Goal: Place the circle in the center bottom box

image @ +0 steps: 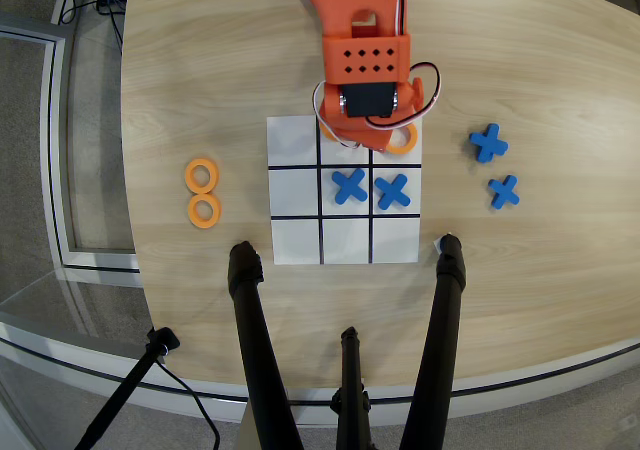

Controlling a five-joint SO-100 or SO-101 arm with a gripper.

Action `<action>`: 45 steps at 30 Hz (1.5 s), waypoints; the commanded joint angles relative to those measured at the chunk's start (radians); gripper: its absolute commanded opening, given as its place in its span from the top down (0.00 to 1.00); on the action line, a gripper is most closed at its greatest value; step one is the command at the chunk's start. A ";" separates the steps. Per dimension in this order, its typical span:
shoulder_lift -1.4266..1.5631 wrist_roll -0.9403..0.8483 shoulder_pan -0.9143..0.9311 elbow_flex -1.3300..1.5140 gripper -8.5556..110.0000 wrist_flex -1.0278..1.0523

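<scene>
Four orange rings: two (201, 175) (204, 210) on the desk, two partly hidden at the board; four blue crosses (349, 185) (392, 190) (488, 143) (503, 191).

No text, label, brand, number or sign can be read anywhere in the overhead view. The white board (295, 225) carries only plain black grid lines, and the orange arm (365, 45) shows a pattern of small diamond-shaped holes but no lettering. The blue X-shaped pieces (349, 186) and orange rings (201, 175) are game shapes, unmarked.
</scene>
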 commanded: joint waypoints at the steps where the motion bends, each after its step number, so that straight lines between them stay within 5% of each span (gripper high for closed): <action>1: -0.029 0.026 -0.023 -0.058 0.93 -0.028; 20: -0.140 0.040 -0.014 -0.146 0.93 -0.051; 29: -0.126 0.005 0.002 -0.176 0.82 0.000; 45: 0.135 -0.150 0.117 -0.549 0.82 0.580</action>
